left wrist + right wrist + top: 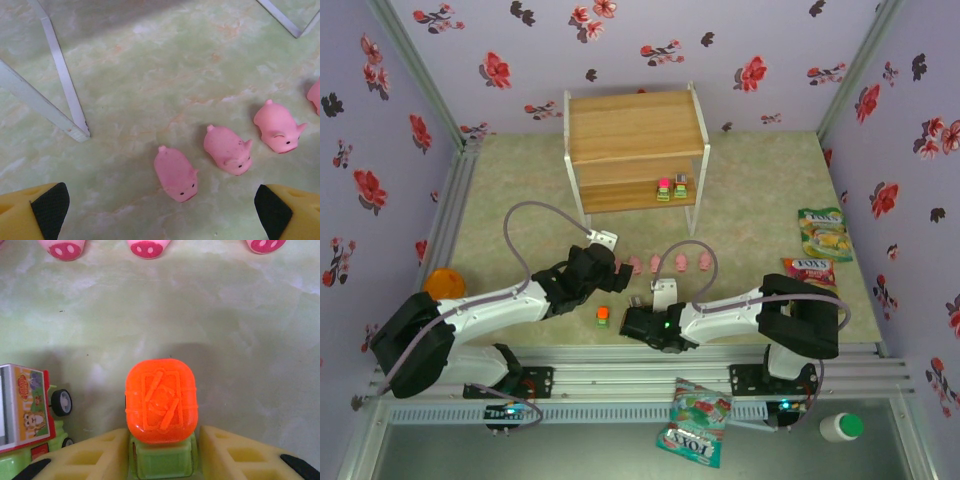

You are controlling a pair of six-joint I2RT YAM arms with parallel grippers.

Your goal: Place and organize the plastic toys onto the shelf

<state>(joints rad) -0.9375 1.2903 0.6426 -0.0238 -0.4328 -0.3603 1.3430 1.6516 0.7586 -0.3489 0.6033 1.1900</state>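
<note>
Right fingers [235,455] are clamped on the green base of a blocky orange-topped plastic toy [161,400]. Left fingers [30,212] stand wide apart over the tabletop [150,75], with three pink plastic pig figurines [175,174] just ahead between them and the light wooden two-tier shelf [635,130] beyond.

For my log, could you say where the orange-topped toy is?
In the right wrist view the orange-topped toy sits between the fingers of the right pincer, a toy truck to its left.
</note>
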